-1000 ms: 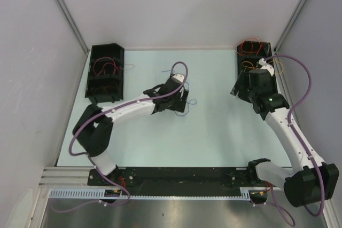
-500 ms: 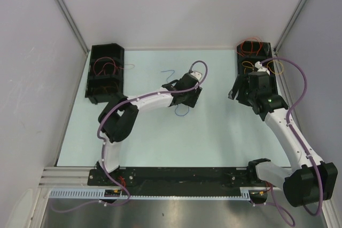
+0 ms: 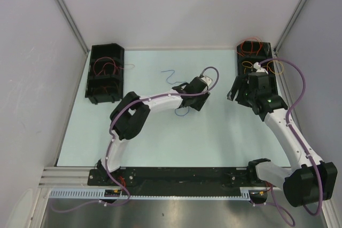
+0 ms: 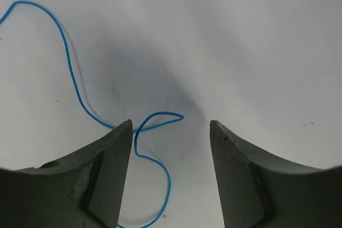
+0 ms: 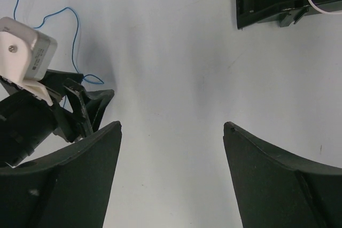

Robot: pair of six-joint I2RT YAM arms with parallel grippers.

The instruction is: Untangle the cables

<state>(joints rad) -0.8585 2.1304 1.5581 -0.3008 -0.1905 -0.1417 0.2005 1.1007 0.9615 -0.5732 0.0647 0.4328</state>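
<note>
Your left end effector (image 4: 171, 132) hung with fingers apart over the blue cable (image 4: 71, 73), which lay loose in the middle of the desk (image 3: 160, 142). Your right end effector (image 5: 171, 137) was spread too, near the right edge.

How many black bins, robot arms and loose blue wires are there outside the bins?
Black bins: 2
Robot arms: 2
Loose blue wire: 1
Total: 5
</note>
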